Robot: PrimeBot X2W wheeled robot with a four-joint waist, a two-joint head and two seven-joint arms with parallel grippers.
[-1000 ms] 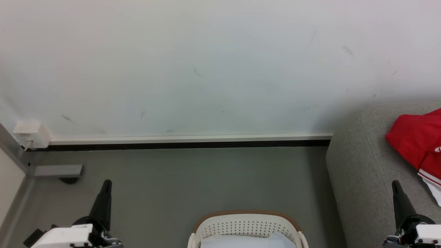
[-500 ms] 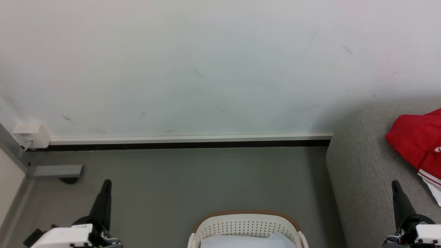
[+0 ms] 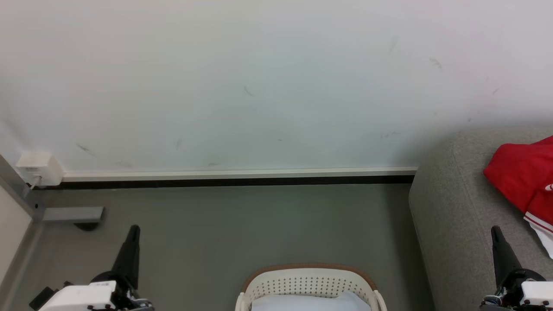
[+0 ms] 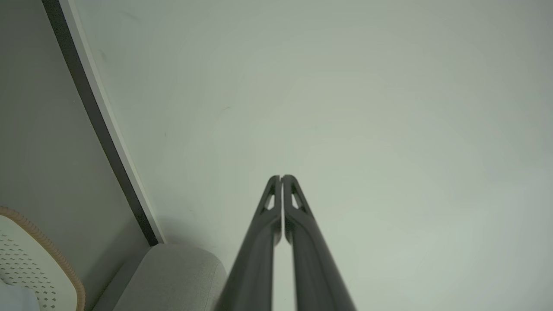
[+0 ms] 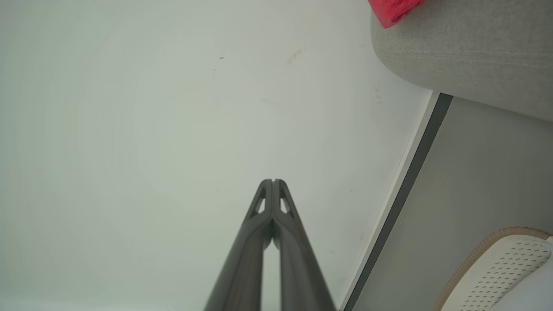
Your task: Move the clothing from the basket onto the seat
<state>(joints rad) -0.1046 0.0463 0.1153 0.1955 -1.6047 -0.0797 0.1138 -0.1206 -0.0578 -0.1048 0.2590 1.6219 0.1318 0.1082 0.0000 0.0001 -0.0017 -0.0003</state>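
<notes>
— Where is the clothing lying?

— The clothing [image 3: 520, 175] is lying on the seat [image 3: 453, 207], at the right edge of the head view. It is showing as red fabric with white striped trim and a white part running out of frame. The right wrist view is catching a red corner of it hanging over the seat's rounded edge.

— And the basket?

— The basket [image 3: 309, 280] is standing on the grey floor [image 3: 259, 224] at the bottom middle, between the two arms and just left of the seat. Inside it something pale [image 3: 302, 303] is lying; what it is cannot be told.

— What are the claws doing?

— The left gripper [image 4: 281, 177] is pointing at the white wall [image 3: 259, 86], its two dark fingers pressing together at the tips, empty. The right gripper [image 5: 273, 181] is doing the same, its fingers meeting and gripping nothing. In the head view the left one is showing against the floor at lower left. The right one is showing against the seat at lower right, near the clothing but apart from it.
</notes>
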